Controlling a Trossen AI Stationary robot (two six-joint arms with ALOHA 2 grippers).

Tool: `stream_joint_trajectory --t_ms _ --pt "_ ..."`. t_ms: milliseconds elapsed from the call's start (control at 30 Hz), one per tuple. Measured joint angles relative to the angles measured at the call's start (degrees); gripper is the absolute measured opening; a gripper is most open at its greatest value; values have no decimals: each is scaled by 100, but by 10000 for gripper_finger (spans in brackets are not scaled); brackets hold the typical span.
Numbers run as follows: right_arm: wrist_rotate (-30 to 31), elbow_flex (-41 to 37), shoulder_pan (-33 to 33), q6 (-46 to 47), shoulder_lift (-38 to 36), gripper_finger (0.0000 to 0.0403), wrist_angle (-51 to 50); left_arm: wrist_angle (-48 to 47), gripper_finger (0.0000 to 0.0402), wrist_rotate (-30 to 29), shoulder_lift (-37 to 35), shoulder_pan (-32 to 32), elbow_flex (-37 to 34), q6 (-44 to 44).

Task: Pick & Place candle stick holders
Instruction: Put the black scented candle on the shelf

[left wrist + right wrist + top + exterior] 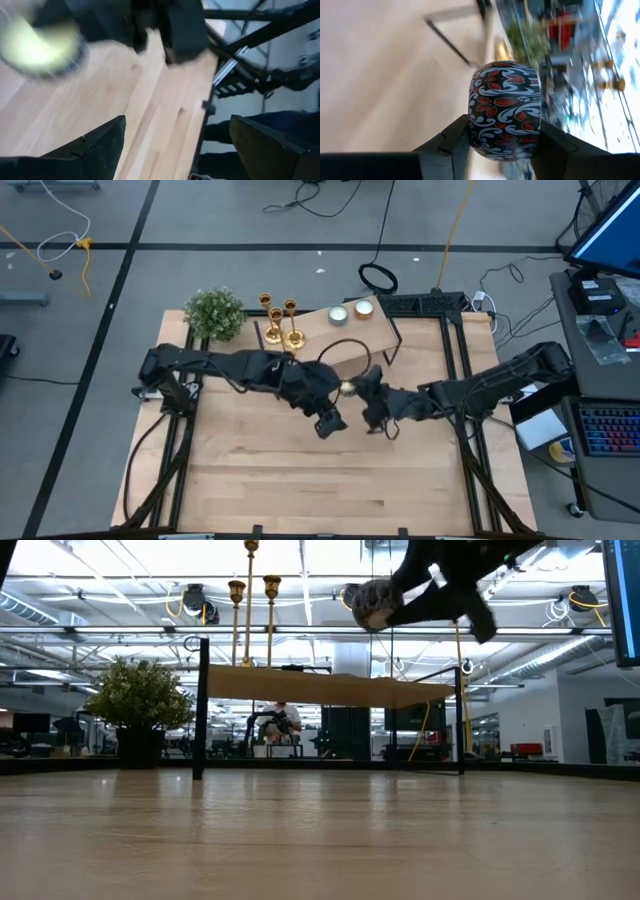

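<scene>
Three gold candlesticks stand by their round bases on a raised wooden shelf at the table's far side; they also show in the low view. My right gripper is over the table's middle, shut on a round candle tin patterned black, red and white, with a pale yellow top. The tin is high above the table in the low view. My left gripper is open and empty, just to the near-left of the tin; its fingers stand wide apart in the left wrist view. My right gripper pinches the tin's round side wall between its two fingers, one on each side. The fingers come roughly level from the table's right. The tin is lifted clear, high above the table.
Two low round tealights lie on the shelf's right part. A potted green plant stands at the far left corner. The shelf stands on black legs. Bare wood fills the table's near half.
</scene>
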Motion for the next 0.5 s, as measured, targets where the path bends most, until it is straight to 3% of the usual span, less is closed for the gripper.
stream_joint_trajectory --t_ms 167,433,500 --pt "464 2 -603 -46 -27 150 -15 -10 351 -528 -15 -362 -6 -173" --pt "385 2 -1676 20 -28 159 -35 -4 351 -1414 -15 -806 -6 -263" --pt "134 2 -1914 134 -28 156 -40 -3 351 -1519 -15 -861 -6 -263"
